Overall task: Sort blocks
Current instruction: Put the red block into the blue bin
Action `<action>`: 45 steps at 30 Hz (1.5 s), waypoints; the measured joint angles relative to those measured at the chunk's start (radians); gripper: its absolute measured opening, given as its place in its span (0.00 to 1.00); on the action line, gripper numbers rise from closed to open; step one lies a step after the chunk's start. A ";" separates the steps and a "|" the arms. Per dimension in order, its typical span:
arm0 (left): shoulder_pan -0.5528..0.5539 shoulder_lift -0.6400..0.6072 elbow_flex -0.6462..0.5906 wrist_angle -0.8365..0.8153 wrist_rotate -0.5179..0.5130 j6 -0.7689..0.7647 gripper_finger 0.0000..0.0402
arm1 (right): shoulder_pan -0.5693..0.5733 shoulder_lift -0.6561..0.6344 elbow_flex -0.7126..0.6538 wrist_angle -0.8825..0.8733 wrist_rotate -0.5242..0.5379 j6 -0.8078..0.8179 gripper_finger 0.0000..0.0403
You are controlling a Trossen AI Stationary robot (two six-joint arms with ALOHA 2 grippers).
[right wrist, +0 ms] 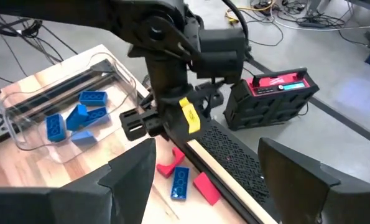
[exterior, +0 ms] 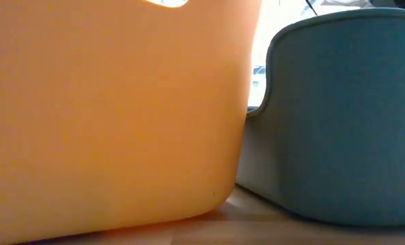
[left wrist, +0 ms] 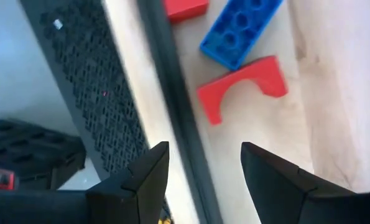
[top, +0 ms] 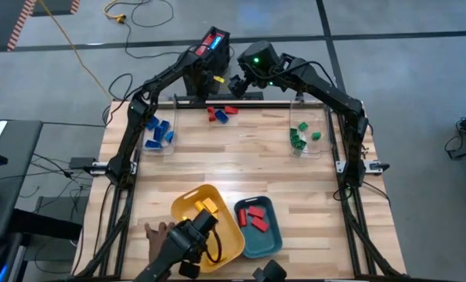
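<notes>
1. Red and blue blocks (top: 220, 114) lie at the tabletop's (top: 240, 172) far edge.
2. Left pincer (left wrist: 204, 168) hovers just above them, open and empty.
3. Right pincer (right wrist: 206, 171), also open and empty, hangs beside it.

trays: two, a yellow tray (top: 187, 202) and a teal tray (top: 270, 239), side by side at the near edge
clear containers: two, a left container (top: 148, 144) and a right container (top: 323, 125)
loose blocks at the far edge: three, two red blocks (top: 214, 113) and one blue block (top: 224, 117)
blue blocks in the left container (top: 160, 131): about four
green blocks in the right container (top: 298, 135): about four, too small to be sure
red blocks in the teal tray (top: 256, 217): about three
yellow blocks in the yellow tray (top: 204, 206): count cannot be told
</notes>
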 joint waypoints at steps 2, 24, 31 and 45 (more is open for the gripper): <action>-0.008 0.000 -0.012 0.000 0.008 0.017 0.48 | 0.005 0.000 0.000 0.005 -0.002 -0.007 0.74; -0.053 0.002 -0.118 0.079 0.002 0.218 0.43 | 0.015 0.000 0.000 0.043 -0.023 -0.027 0.74; -0.044 0.002 -0.121 0.052 0.027 0.236 0.32 | 0.015 0.000 0.000 0.042 -0.058 -0.035 0.74; -0.053 0.002 -0.122 0.177 -0.028 0.117 0.29 | 0.014 0.000 0.000 0.043 -0.093 -0.031 0.74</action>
